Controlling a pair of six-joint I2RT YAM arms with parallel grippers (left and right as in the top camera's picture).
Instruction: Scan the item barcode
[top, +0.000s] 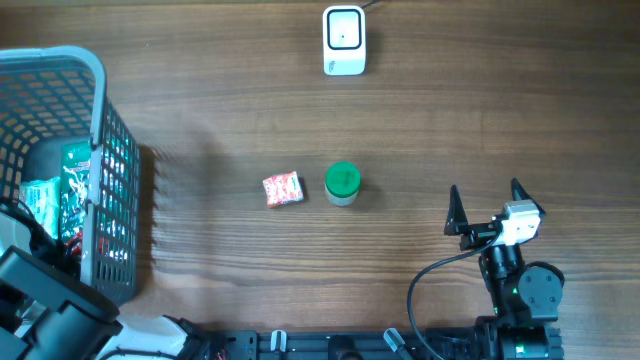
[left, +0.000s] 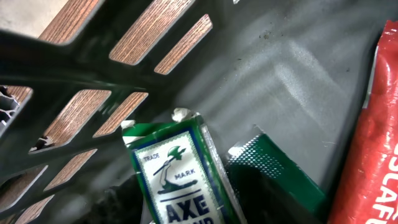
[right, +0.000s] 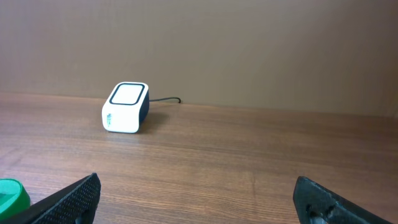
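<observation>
Left wrist view looks straight down into the basket (left: 74, 68), so the left arm (top: 45, 300) is judged to be setting the Axe packet down there. The left gripper's own jaws stand about half open, closed on the packet. Directly below the lens the Axe packet (left: 180, 180) is held between the left gripper's fingers, close against the slatted wall. Its printed face is up, and its long axis runs from the wall down toward the bottom edge of the frame, leaning slightly right. No barcode shows on this face; it is presumably on the underside. A dark green sachet (left: 273, 180) lies just beside it and a red pouch (left: 367, 143) further right, apart from it. In the overhead view, the right gripper (top: 487, 200) hangs near the front edge of the table (top: 500, 100), jaws spread wide and holding nothing. It is apparently parked clear of the work. At mid-table a small red packet (top: 283, 189) and a green-lidded jar (top: 342, 183) sit just beside each other, well apart from the basket. Farthest back stands the scanner (top: 344, 40), cable trailing behind it. Its window is tilted up and forward, presumably so that a barcode can be presented from the robot's side.
</observation>
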